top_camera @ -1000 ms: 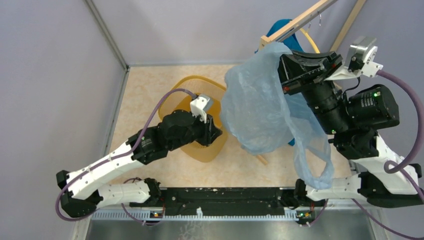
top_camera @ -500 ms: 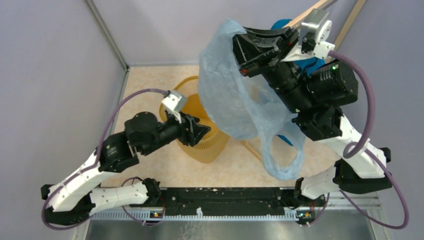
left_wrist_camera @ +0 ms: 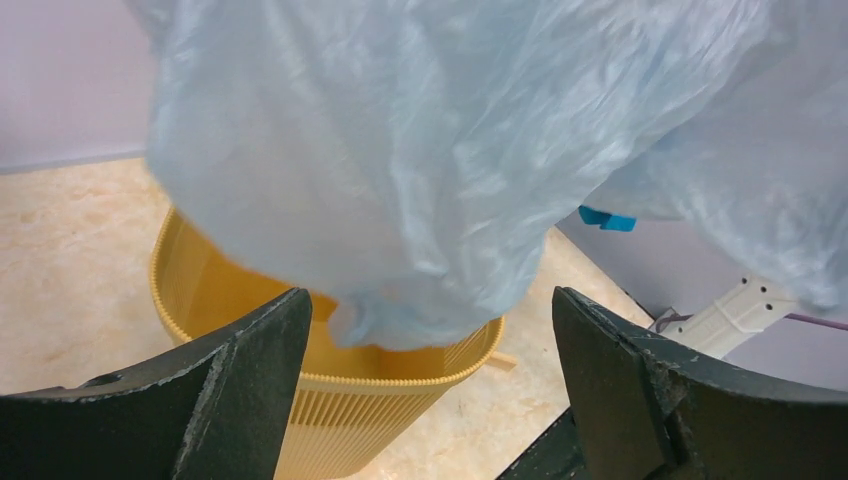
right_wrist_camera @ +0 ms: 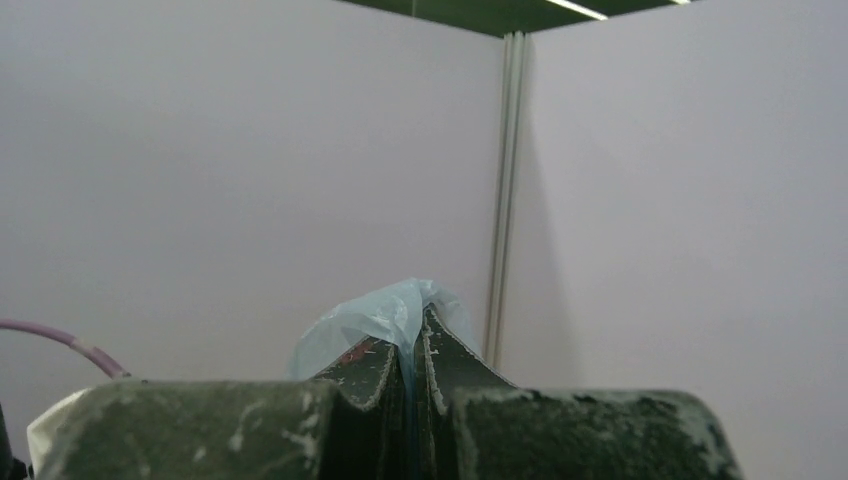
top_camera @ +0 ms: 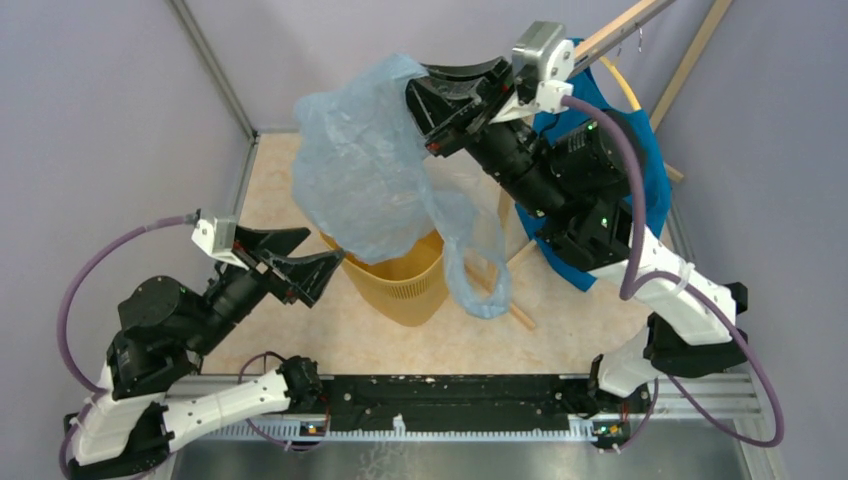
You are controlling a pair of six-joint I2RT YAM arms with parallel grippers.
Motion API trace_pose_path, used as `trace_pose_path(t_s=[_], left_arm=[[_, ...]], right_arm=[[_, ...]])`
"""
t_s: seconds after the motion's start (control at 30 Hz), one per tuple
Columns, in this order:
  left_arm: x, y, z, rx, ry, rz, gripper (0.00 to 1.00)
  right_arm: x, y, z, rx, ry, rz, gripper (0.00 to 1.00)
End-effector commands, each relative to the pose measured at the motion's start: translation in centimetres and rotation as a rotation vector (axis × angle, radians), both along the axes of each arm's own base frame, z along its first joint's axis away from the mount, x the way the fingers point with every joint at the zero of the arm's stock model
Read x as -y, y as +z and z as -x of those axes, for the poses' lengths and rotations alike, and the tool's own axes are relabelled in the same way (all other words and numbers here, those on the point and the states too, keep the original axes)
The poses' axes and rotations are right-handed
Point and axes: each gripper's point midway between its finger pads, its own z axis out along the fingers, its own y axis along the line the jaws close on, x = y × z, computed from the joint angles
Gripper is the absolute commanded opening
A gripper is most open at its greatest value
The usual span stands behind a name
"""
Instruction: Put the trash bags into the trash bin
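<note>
The trash bag (top_camera: 360, 170), thin pale blue film, hangs from my right gripper (top_camera: 420, 115), which is shut on its upper edge high above the table. In the right wrist view a fold of the film (right_wrist_camera: 370, 315) sticks out between the closed fingers (right_wrist_camera: 440, 350). The bag's lower end droops into the mouth of the yellow-orange trash bin (top_camera: 400, 285), and a handle loop (top_camera: 480, 280) dangles to the bin's right. My left gripper (top_camera: 325, 246) stands wide open just left of the bin, holding nothing. Between its fingers the left wrist view shows the bin's rim (left_wrist_camera: 400, 380) and the bag (left_wrist_camera: 400, 180).
A blue cloth shirt (top_camera: 640, 160) hangs from a wooden frame (top_camera: 600, 40) at the back right, behind my right arm. A wooden stick (top_camera: 520, 315) lies on the floor right of the bin. Walls close in on the left, back and right. A black rail (top_camera: 450, 385) runs along the near edge.
My right arm has swung left with the bag, from the shirt side to above the bin. My left gripper has pulled back off the bin's rim to the left and opened wide.
</note>
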Motion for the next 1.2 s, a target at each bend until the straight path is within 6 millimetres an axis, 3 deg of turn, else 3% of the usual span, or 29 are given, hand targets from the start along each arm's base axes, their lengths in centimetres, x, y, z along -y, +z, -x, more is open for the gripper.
trace_pose_path(t_s=[0.0, 0.17, 0.3, 0.57, 0.73, 0.87, 1.03, 1.17], left_arm=[[-0.8, 0.3, -0.3, -0.013, 0.04, 0.008, 0.97], [-0.9, 1.3, -0.9, 0.007, 0.074, 0.028, 0.97], [-1.4, 1.4, -2.6, -0.045, 0.181, -0.021, 0.99], [0.6, 2.6, -4.4, -0.039, 0.219, -0.082, 0.99], [2.8, 1.8, -6.5, -0.055, 0.268, -0.167, 0.98], [3.2, 3.6, -6.6, -0.012, 0.255, -0.127, 0.98], [4.6, 4.6, -7.2, -0.025, 0.246, -0.139, 0.98], [5.7, 5.5, -8.1, -0.018, 0.258, -0.168, 0.98]], right_arm=[[1.8, -0.6, 0.1, -0.051, -0.019, -0.012, 0.0], [3.4, -0.2, -0.1, -0.092, -0.048, -0.013, 0.0], [3.4, -0.3, 0.1, -0.112, -0.039, 0.048, 0.0], [2.6, -5.1, -1.1, -0.21, -0.081, 0.197, 0.0], [0.9, -10.0, -1.7, -0.263, -0.088, 0.289, 0.0], [0.2, -13.2, -2.6, -0.319, -0.111, 0.357, 0.0], [0.2, -15.5, -3.8, -0.37, -0.128, 0.385, 0.0], [0.9, -16.1, -4.2, -0.397, -0.145, 0.372, 0.0]])
